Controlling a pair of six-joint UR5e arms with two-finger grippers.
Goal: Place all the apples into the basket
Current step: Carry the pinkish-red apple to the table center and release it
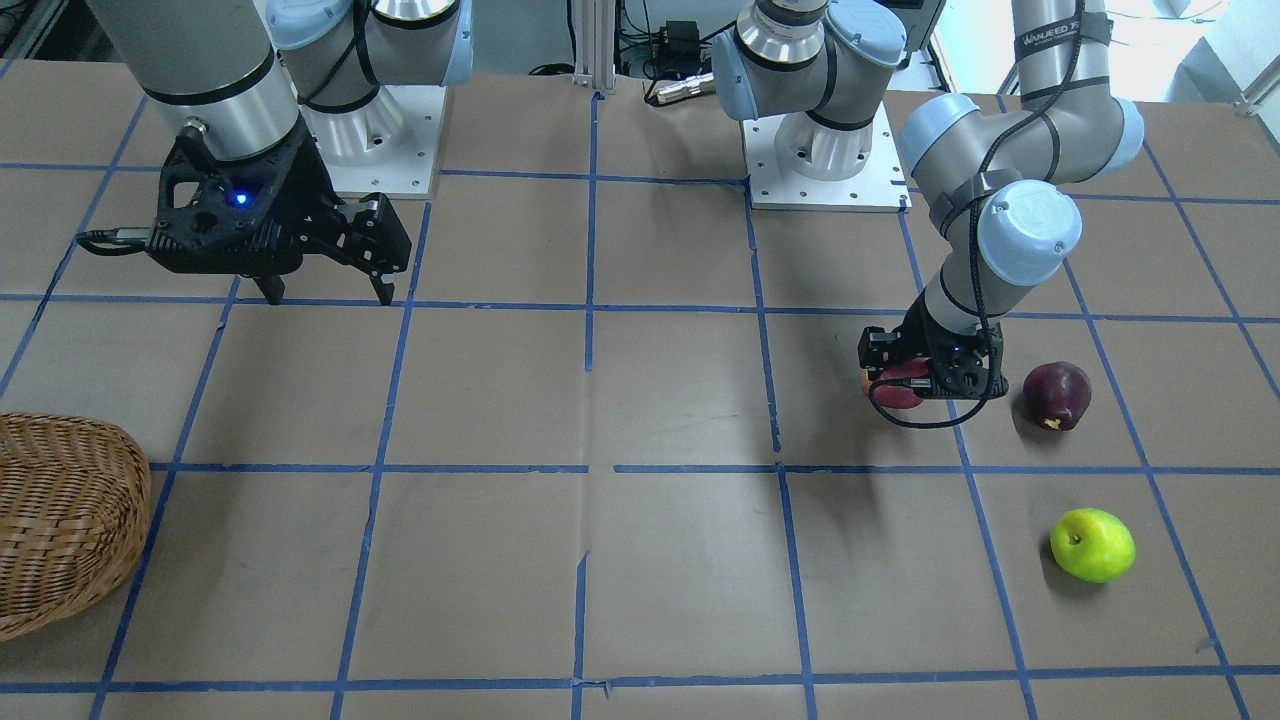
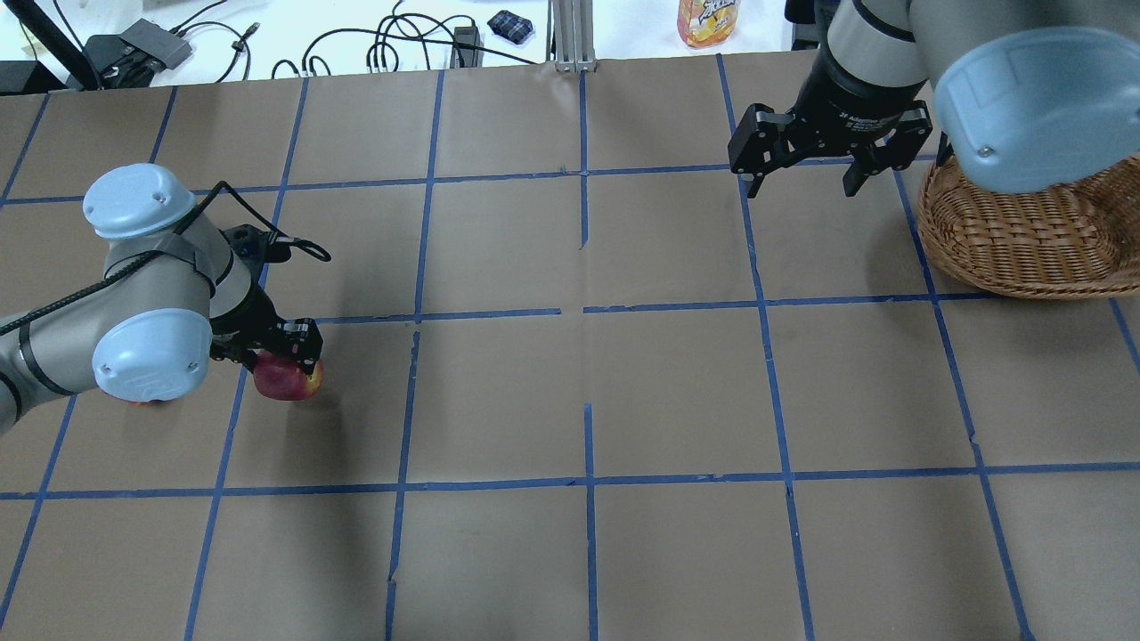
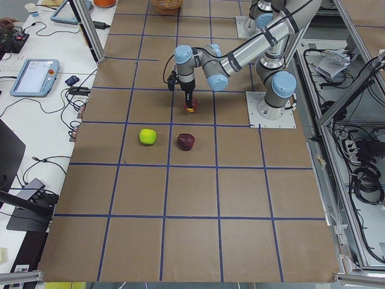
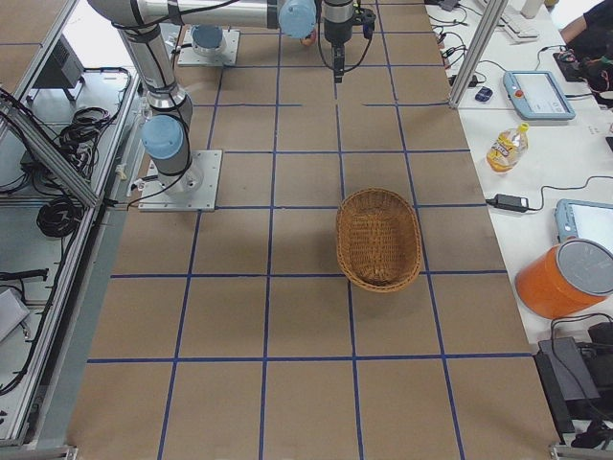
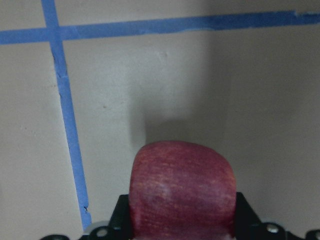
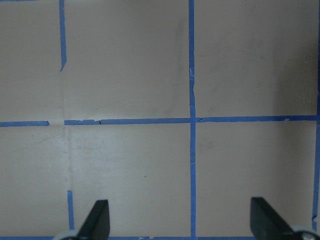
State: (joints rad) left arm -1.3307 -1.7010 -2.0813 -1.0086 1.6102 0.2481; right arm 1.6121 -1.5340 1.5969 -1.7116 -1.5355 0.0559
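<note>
Basket (image 1: 60, 520) sits on the worktop (image 1: 680, 560) on the robot's right side, toward the operators' edge, upright with its opening facing up; the side view from the right shows the oval wicker interior (image 4: 378, 240). All three apples are outside it, well apart from it on the robot's left side. The worktop is brown paper with a blue tape grid (image 1: 590, 468). The right tool (image 2: 802, 182) hangs above the worktop just beside the basket, on its centre-facing side, pointing down. Its jaws stand wide apart with nothing between them, and its wrist view shows only both fingertips (image 6: 97, 220) over bare paper and tape. The left arm (image 2: 151, 294) reaches out over the left half, bent at the elbow, with the left tool (image 1: 915, 375) pointing down and clamped on the red apple (image 2: 287, 378). The left wrist view shows that apple (image 5: 182, 192) filling the gap between the jaws, streaked skin visible, with a shadow on the paper beyond it. Can't tell whether it touches the worktop or hangs just above it. The maroon apple (image 1: 1057, 395) rests on the worktop just beside the left tool, on its outer side, not touching it. The yellow-green apple (image 1: 1092, 545) rests on the worktop near the maroon one, toward the operators' edge, a gap between them.
</note>
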